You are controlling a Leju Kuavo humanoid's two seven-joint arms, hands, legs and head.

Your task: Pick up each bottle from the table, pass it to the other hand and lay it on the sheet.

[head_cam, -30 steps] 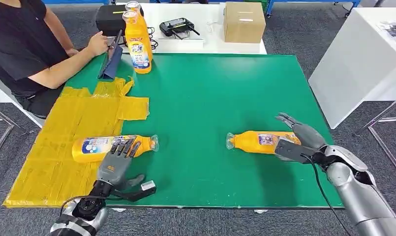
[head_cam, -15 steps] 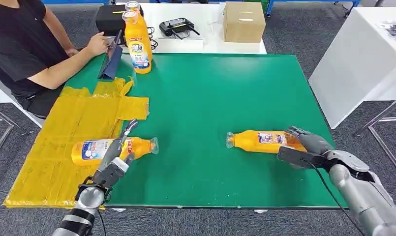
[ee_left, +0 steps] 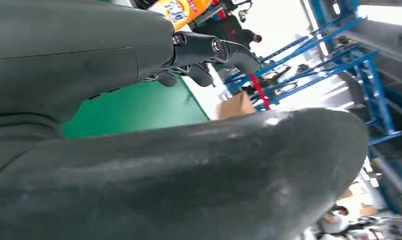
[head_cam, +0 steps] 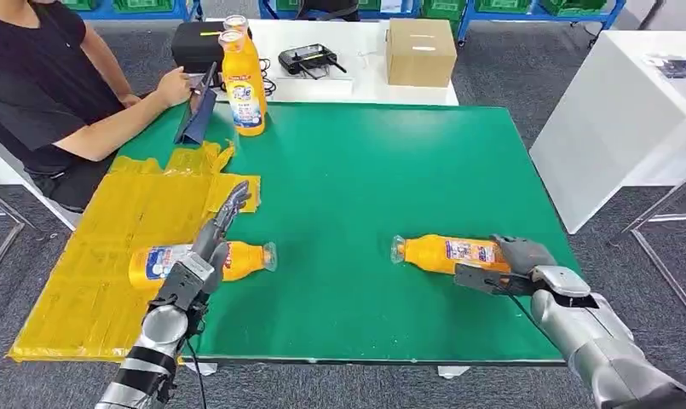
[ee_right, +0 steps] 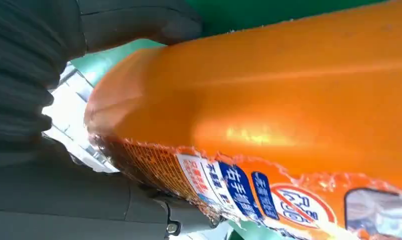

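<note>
An orange bottle (head_cam: 441, 252) lies on its side on the green table (head_cam: 365, 170), cap toward the middle. My right hand (head_cam: 511, 261) grips its base end; the right wrist view has the bottle (ee_right: 268, 100) between thumb and fingers (ee_right: 139, 25). A second orange bottle (head_cam: 247, 259) lies on the yellow sheet (head_cam: 83, 273), its neck over the green. My left hand (head_cam: 204, 256) is raised over it, fingers (ee_left: 208, 50) straight and apart, holding nothing. Two more bottles (head_cam: 244, 81) stand upright at the far left of the table.
A person (head_cam: 41, 94) sits at the far left, one hand on a dark tablet (head_cam: 196, 115). Behind the green table stands a white table with a cardboard box (head_cam: 420, 51), a black case (head_cam: 194, 43) and a controller (head_cam: 309, 58). Another white table (head_cam: 612, 111) stands at the right.
My right hand's fingers have closed around the right bottle's base. My left hand has lifted off the bottle on the sheet and turned its fingers up. The camera has tilted slightly.
</note>
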